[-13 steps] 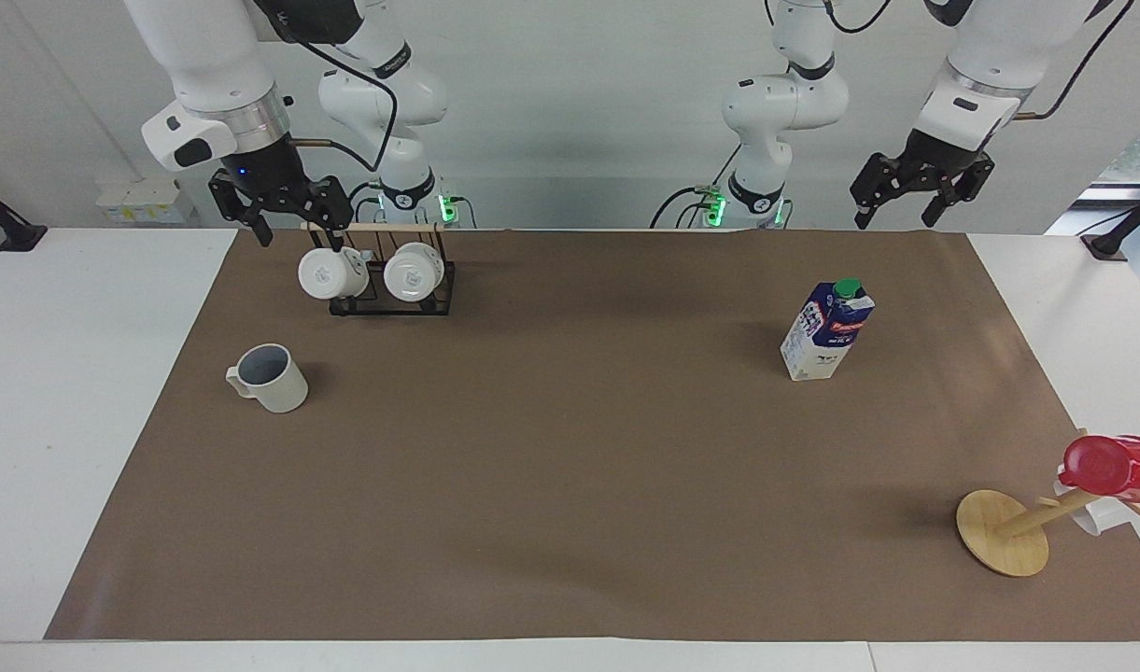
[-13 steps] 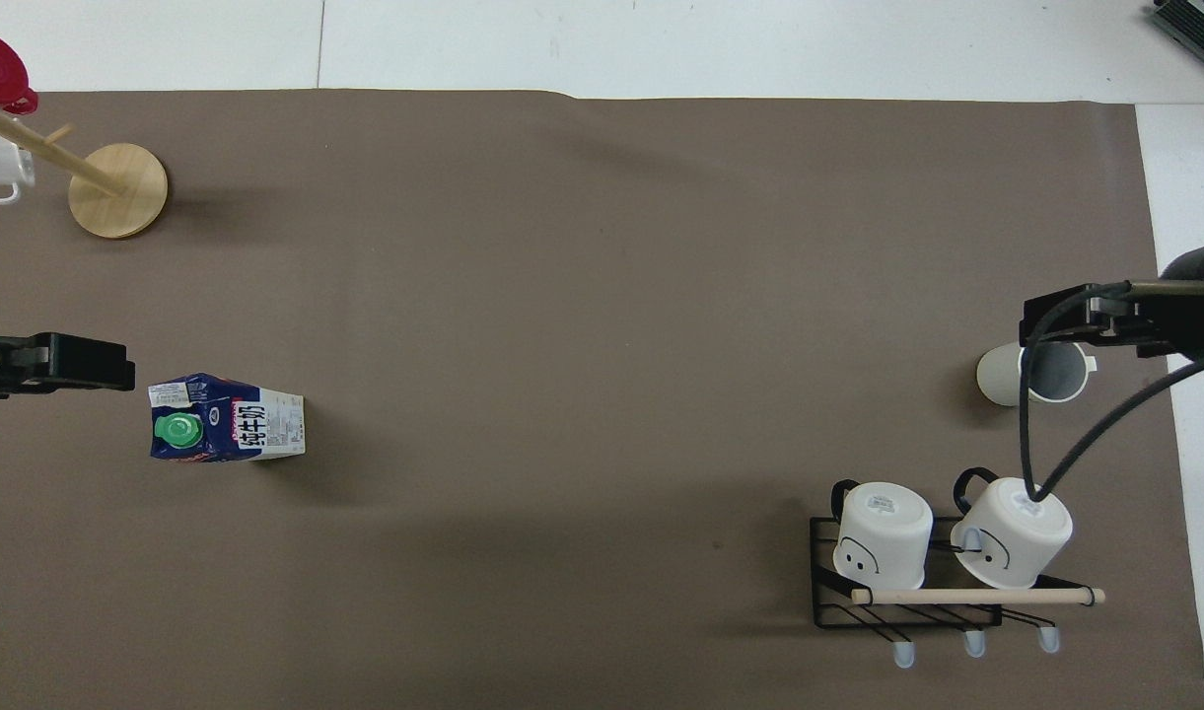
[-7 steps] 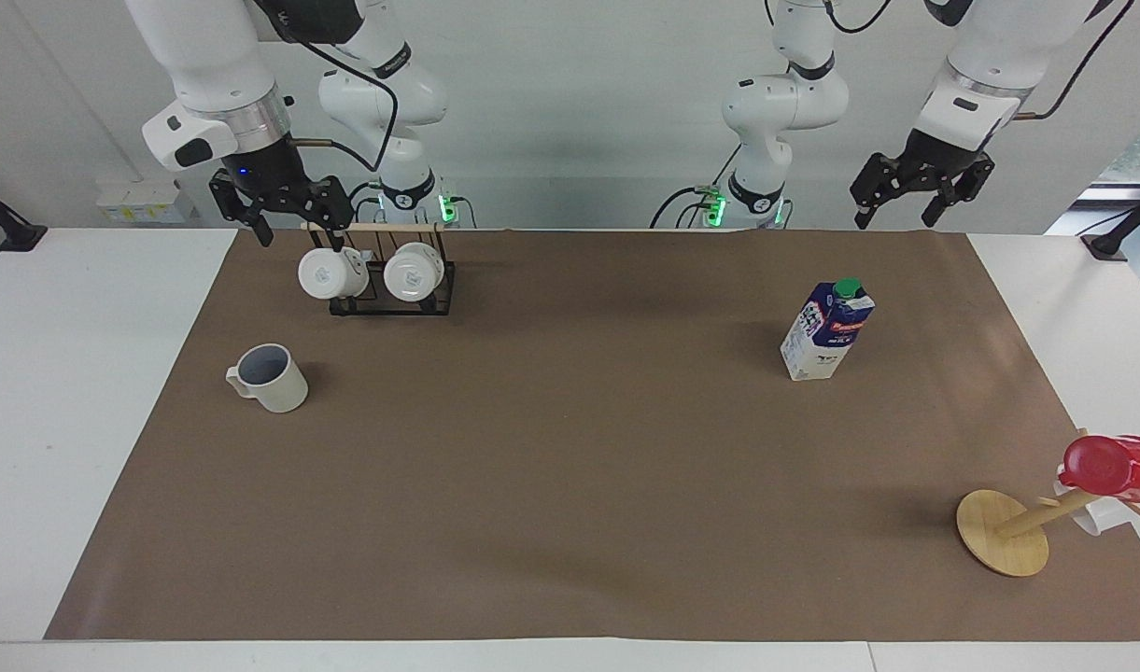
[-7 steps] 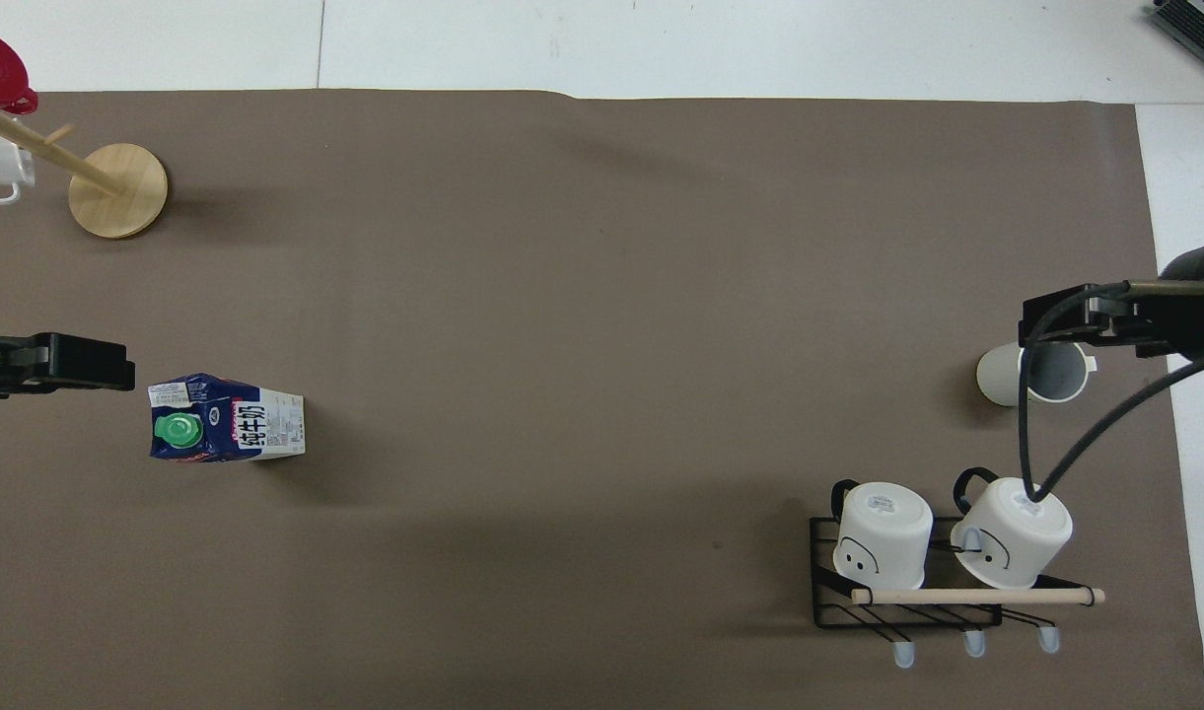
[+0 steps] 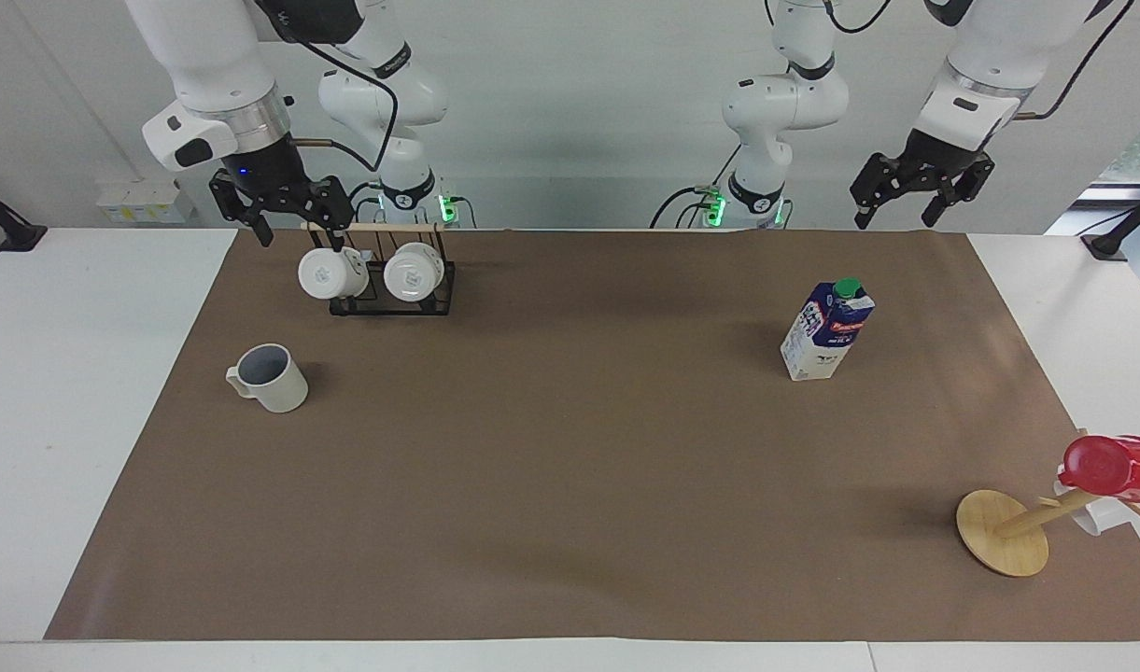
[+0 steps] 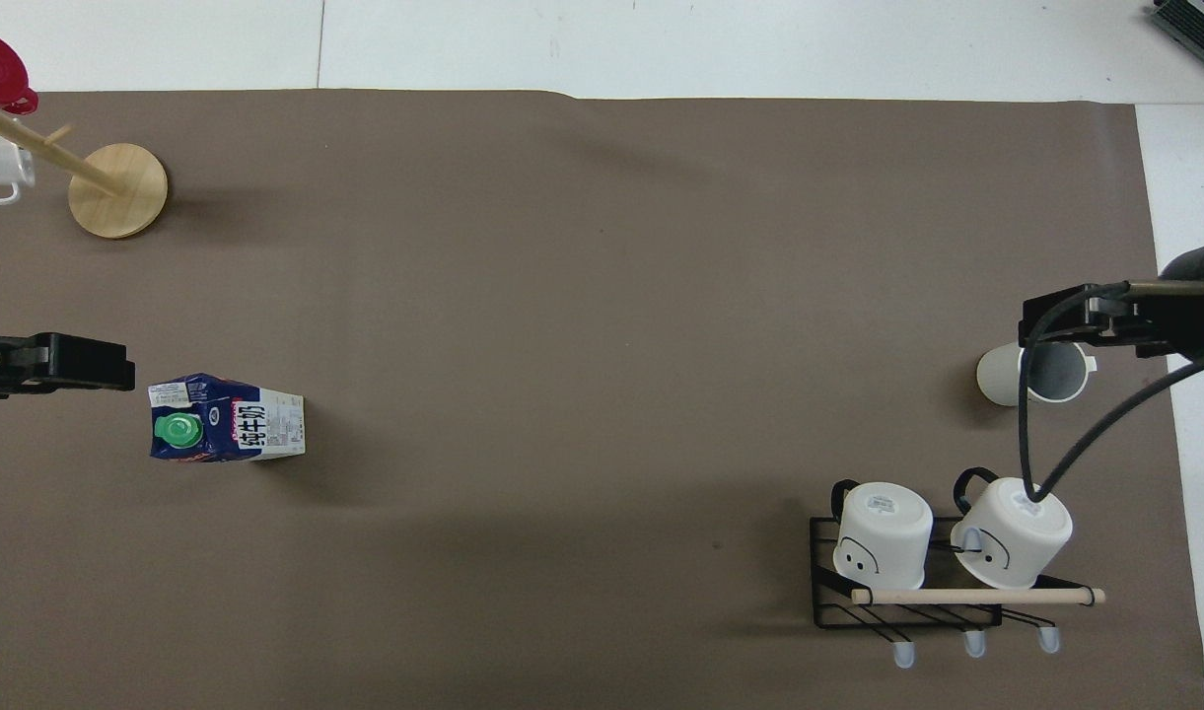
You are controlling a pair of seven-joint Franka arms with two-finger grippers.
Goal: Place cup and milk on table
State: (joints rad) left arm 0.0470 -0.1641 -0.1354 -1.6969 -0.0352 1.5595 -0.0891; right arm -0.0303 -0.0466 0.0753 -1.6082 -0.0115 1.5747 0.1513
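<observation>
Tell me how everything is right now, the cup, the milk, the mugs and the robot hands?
cup: upright on the brown paper, empty.
milk: standing upright, green cap on.
two white mugs: hanging on the black rack.
red cup: hung on the wooden stand.
left gripper: open, raised, holding nothing.
right gripper: open, raised, holding nothing.

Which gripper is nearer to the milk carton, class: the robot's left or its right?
Left. The left gripper hangs open over the table edge at the milk carton's end. The right gripper hangs open above the white cup, at the other end.
</observation>
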